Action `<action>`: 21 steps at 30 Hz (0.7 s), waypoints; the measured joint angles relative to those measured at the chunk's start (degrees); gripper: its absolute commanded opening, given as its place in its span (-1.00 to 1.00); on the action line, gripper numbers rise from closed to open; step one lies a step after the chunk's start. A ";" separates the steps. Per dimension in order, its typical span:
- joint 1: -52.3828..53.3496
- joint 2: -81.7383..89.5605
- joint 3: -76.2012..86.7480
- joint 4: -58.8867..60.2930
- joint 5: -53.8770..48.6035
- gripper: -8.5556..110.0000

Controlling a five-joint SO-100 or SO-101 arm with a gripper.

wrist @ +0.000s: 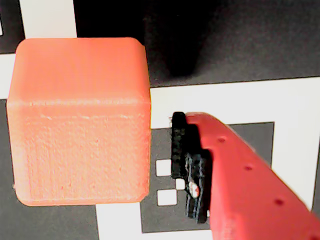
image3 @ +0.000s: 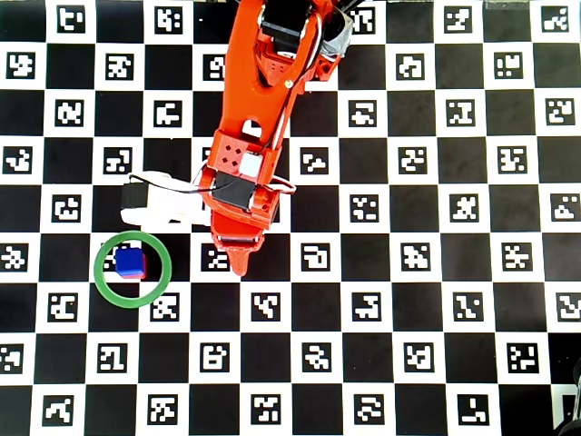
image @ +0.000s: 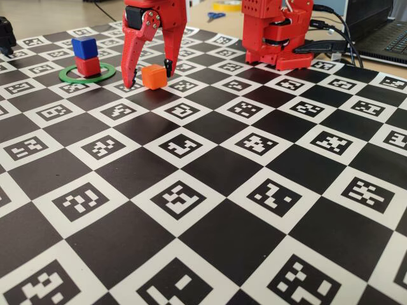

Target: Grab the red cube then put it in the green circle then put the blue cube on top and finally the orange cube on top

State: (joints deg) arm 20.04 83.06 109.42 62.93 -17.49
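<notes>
Orange cube (image: 154,76) on the desk (image: 210,190), between the spread, empty fingers of the claw (image: 151,74). Needs squeezing on flat faces, centred, then lifting straight. Matte printed plastic with rounded edges and fine layer lines, easy to grip. Blue cube (image: 84,47) already atop red cube (image: 88,65) inside thin flat green circle (image: 87,74); calls for level placement.

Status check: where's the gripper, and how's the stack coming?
Gripper open, straddling the orange cube, not closed yet. Blue cube sits on the red cube inside the green circle. Nothing in the way.
</notes>
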 measured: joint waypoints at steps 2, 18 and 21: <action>0.00 0.00 0.00 0.00 -0.09 -0.27; 0.00 0.00 0.26 -0.18 -1.49 -0.67; 0.00 0.00 0.26 -0.26 -1.49 -0.69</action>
State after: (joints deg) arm 20.04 83.06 109.69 62.67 -18.98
